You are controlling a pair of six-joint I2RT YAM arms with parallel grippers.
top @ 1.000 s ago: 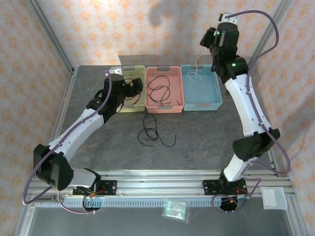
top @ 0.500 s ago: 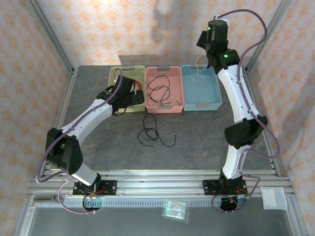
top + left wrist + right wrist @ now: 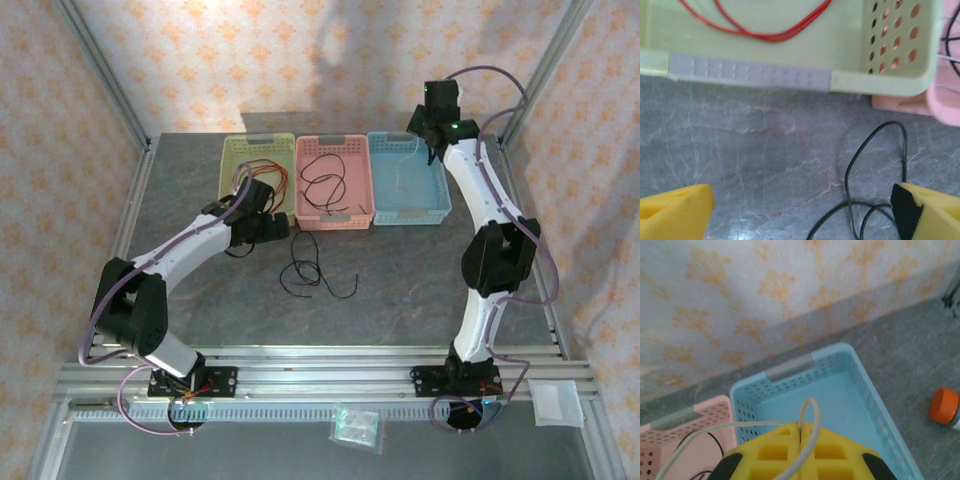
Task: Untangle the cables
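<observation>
A red cable (image 3: 266, 168) lies looped in the green basket (image 3: 232, 150); its loops (image 3: 765, 34) show at the top of the left wrist view. My left gripper (image 3: 268, 224) (image 3: 800, 215) hovers open over the table just in front of that basket, holding nothing. A loose black cable (image 3: 310, 270) (image 3: 875, 150) curls on the table beside its right finger (image 3: 927, 210). Another black cable (image 3: 325, 185) sits in the pink basket (image 3: 362, 215). My right gripper (image 3: 432, 128) (image 3: 800, 432) is shut on a white cable (image 3: 814, 412) above the blue basket (image 3: 442, 205) (image 3: 860, 385).
The three baskets stand side by side at the back of the grey table (image 3: 400, 280). An orange-capped object (image 3: 945, 405) lies right of the blue basket. A small plastic bag (image 3: 356, 426) and a white pad (image 3: 556, 402) rest by the front rails.
My left gripper has drawn back from over the green basket to the table in front of it. My right gripper has come down toward the blue basket with the white cable.
</observation>
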